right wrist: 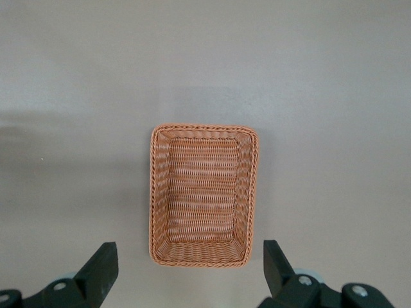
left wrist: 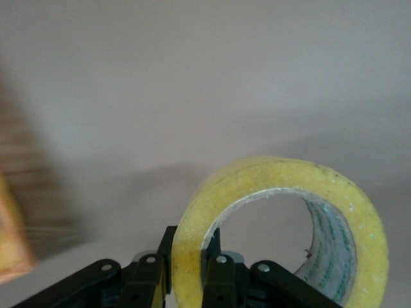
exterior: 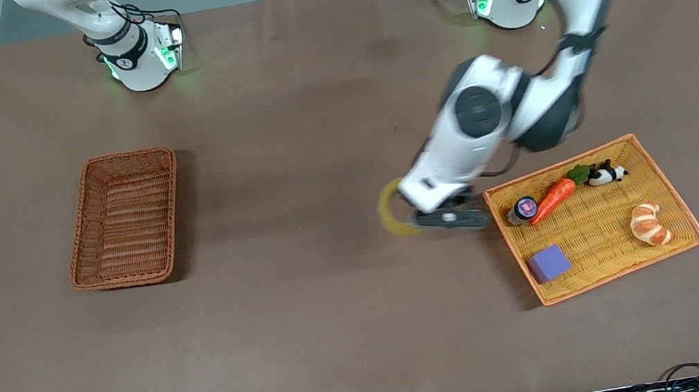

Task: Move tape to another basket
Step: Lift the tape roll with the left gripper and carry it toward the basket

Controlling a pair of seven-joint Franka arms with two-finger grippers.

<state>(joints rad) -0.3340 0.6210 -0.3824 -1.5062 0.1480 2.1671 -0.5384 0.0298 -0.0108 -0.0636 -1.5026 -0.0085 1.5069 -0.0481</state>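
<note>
From my remote station, I see the wicker basket sitting empty toward the right arm's end of the brown desk, its woven floor bare in the right wrist view. The right end effector hangs above it, jaws spread wide and holding nothing; that arm waits. At mid-desk, the left end effector is clamped shut on the wall of the tape, one finger inside the ring and one outside, carrying the yellowish roll in the air over bare desk just beside the flat yellow tray. The tray holds a carrot, a croissant, a purple block, a small jar and a panda toy. I judge the pickup done; the crossing to the basket and the release remain.
</note>
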